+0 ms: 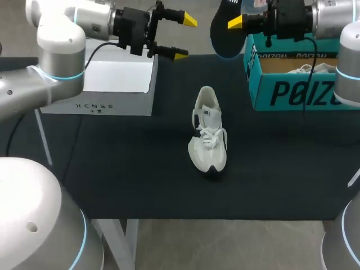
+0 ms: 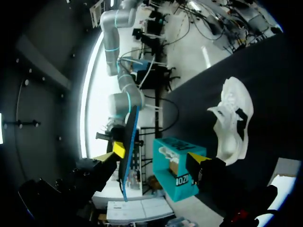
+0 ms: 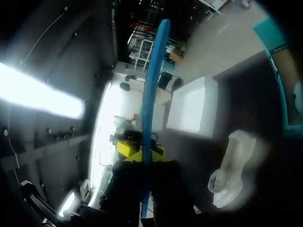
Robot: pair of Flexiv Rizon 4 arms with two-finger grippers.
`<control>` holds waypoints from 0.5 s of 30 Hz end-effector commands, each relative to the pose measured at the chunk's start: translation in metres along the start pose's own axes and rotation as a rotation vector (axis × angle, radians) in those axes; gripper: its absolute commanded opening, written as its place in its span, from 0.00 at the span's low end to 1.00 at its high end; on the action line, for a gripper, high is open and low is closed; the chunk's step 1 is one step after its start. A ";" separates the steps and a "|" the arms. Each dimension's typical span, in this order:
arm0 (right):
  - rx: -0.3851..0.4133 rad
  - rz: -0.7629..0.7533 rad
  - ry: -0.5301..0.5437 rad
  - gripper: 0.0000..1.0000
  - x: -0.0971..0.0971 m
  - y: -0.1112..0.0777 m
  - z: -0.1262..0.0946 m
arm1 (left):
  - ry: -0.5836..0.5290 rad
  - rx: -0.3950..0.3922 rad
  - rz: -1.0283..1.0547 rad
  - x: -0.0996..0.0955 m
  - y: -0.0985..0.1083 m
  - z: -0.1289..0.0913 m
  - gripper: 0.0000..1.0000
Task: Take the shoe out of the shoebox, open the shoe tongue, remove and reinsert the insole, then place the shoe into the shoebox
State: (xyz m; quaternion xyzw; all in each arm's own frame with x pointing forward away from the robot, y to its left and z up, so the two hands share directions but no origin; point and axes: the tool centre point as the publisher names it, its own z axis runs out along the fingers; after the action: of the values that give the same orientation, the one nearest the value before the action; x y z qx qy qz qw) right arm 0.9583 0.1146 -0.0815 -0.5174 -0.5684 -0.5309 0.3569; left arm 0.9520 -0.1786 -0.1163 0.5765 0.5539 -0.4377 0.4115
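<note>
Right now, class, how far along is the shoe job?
Done: the shoe stands on the table, out of the shoebox, and the insole is out. In hand: the right gripper holds the insole up; the left gripper is open. Left: reinsert the insole, box the shoe.

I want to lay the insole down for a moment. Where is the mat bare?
Bare mat: left of the shoe, before the white box; right of it, before the shoebox. Crowded at the back, between left gripper and right gripper holding the insole.
</note>
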 end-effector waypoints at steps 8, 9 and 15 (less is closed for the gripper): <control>-0.026 -0.007 -0.006 0.00 0.001 -0.001 -0.001 | 0.275 -0.064 0.077 0.060 -0.042 -0.075 1.00; -0.027 -0.007 -0.006 0.00 0.001 -0.002 -0.001 | 0.279 -0.068 0.066 0.063 -0.045 -0.079 1.00; -0.034 -0.023 -0.011 0.00 0.002 -0.002 -0.001 | 0.312 -0.063 0.014 0.072 -0.060 -0.104 1.00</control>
State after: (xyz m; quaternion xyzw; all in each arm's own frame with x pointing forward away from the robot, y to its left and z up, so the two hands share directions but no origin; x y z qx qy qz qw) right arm 0.9574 0.1126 -0.0802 -0.5184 -0.5674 -0.5405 0.3421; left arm 0.9101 -0.0745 -0.1649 0.6299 0.6138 -0.3302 0.3427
